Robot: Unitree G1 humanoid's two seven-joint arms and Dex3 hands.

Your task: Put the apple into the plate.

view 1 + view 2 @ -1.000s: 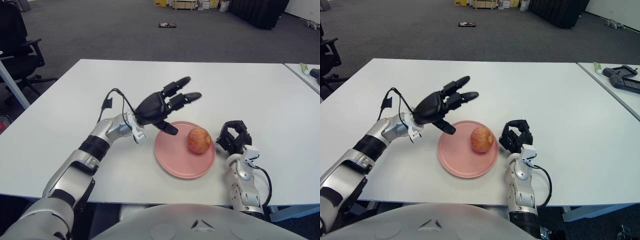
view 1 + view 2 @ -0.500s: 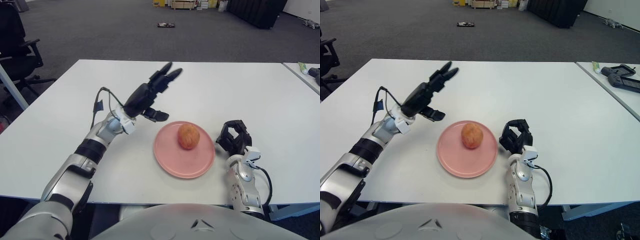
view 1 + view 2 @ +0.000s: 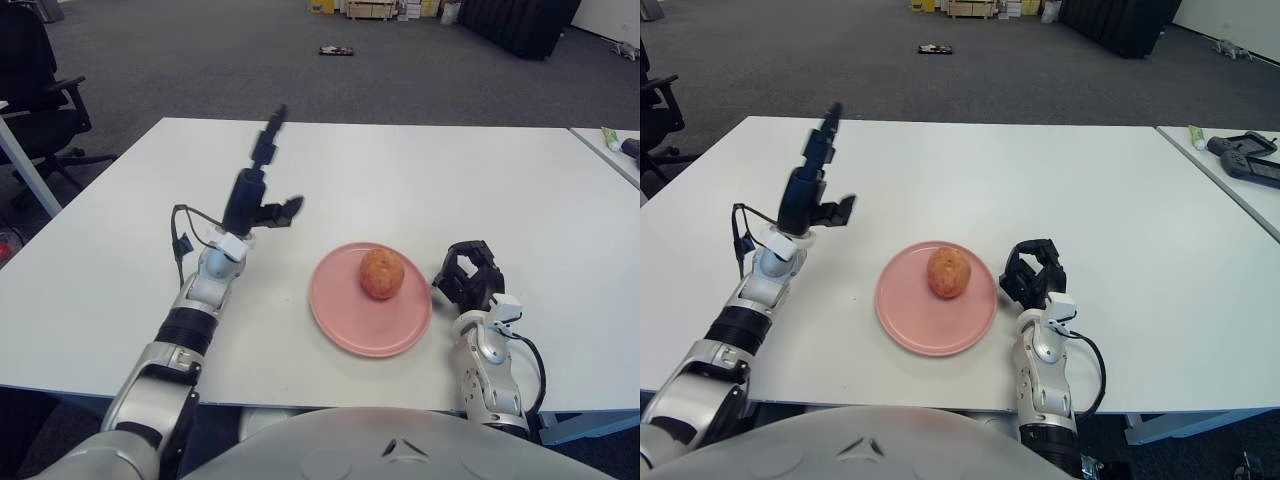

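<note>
apple on the plate, left hand raised and empty

i see the apple sitting on the pink plate, a little toward the plate's far right part, upright and touching nothing else. the plate lies flat on the white worktop, near the front edge.

my left hand is up in the air to the left of the plate, well apart from it. its fingers are stretched out, pointing up and away from me, with the thumb sticking out to the right; it is released and grasps nothing. the forearm runs down from it toward the near left edge of the worktop, with a black cable looping beside the wrist.

my right hand shows just beside the plate's right rim, near the front edge of the worktop. its dark fingers are curled inward, clenched around nothing i can see.

off to the far right, on a second table, there is a dark controller. an office chair stands on the floor to the far left.
</note>
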